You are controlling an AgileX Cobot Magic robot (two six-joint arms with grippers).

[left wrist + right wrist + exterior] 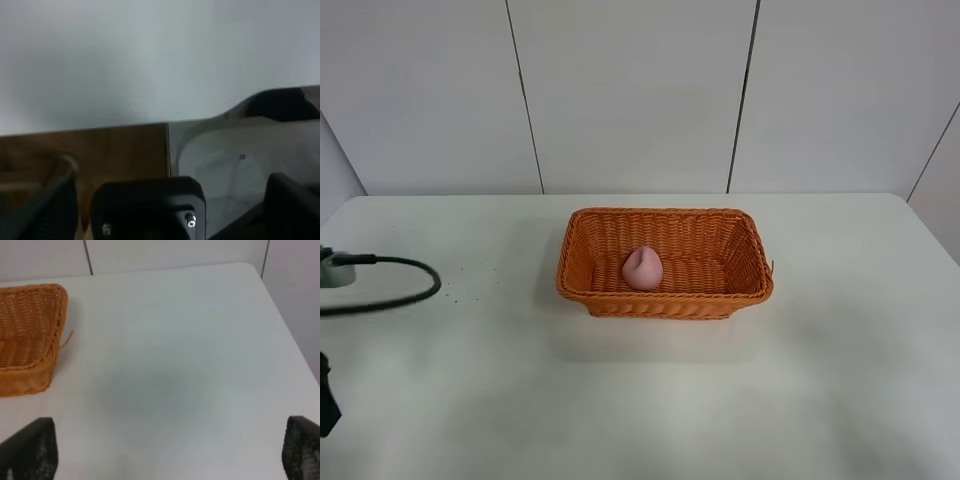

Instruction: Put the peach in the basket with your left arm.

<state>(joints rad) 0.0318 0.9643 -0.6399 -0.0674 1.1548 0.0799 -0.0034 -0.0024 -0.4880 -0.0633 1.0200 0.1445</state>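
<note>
The pale-pink peach (642,268) lies inside the orange wicker basket (665,303) at the middle of the white table, left of the basket's centre. Nothing touches it. My left arm is drawn back at the left edge of the exterior view, where only a black part (326,402) and its black cable (390,290) show. In the left wrist view my left gripper (170,217) is open and empty, aimed down at the table's edge and a wooden surface, with no peach or basket in sight. My right gripper (170,455) is open and empty over bare table, to the right of the basket (27,340).
The white table (840,380) runs out to its right edge, which shows in the right wrist view (285,325). Panelled walls stand behind it. A black bracket with screws (150,210) sits close below the left wrist camera.
</note>
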